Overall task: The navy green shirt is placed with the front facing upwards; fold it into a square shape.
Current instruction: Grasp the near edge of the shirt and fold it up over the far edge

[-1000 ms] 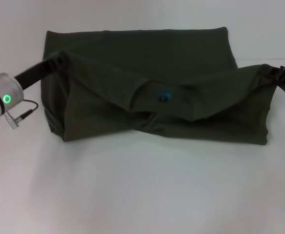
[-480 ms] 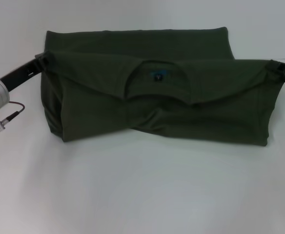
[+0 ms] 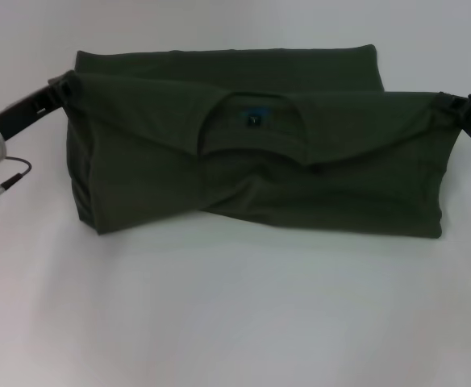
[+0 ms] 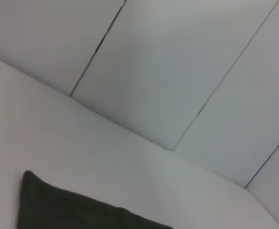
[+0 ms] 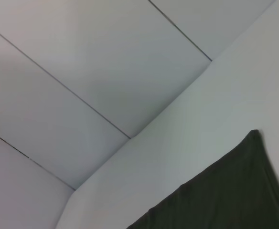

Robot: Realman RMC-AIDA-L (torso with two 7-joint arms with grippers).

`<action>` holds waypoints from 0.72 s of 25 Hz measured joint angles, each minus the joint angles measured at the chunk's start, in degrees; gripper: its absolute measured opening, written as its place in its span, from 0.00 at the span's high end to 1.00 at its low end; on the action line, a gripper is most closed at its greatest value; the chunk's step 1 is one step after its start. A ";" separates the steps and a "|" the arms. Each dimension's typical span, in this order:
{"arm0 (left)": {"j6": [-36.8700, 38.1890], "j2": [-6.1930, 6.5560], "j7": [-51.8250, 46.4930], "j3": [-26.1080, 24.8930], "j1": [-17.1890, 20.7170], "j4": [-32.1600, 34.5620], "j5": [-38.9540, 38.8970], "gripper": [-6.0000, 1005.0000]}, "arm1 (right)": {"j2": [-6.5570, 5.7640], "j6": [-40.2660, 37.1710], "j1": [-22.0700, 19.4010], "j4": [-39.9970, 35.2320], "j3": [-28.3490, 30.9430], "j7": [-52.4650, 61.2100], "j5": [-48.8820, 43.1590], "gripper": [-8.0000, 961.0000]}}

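Note:
The navy green shirt [image 3: 260,181] lies folded into a wide band across the white table, its crew neck and small label [image 3: 253,121] facing up near the middle. At the shirt's far left corner, my left gripper [image 3: 61,84] is shut on the top layer. My right gripper [image 3: 453,105] is shut on the far right corner, and the cloth is stretched taut between the two. A back layer shows beyond the held edge. Each wrist view catches only a dark corner of the shirt [image 4: 58,210] [image 5: 225,200].
The white table [image 3: 235,314] extends in front of the shirt and on both sides. A pale panelled wall [image 4: 177,71] rises behind the table.
Both grippers have moved outward and toward the back of the table, pulling the top layer flatter and wider. The collar has shifted back with it.

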 joint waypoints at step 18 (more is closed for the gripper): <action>0.81 0.69 -2.39 1.78 1.09 3.61 0.63 0.97 | 0.37 0.01 1.04 0.08 -0.06 -0.09 -0.03 0.97</action>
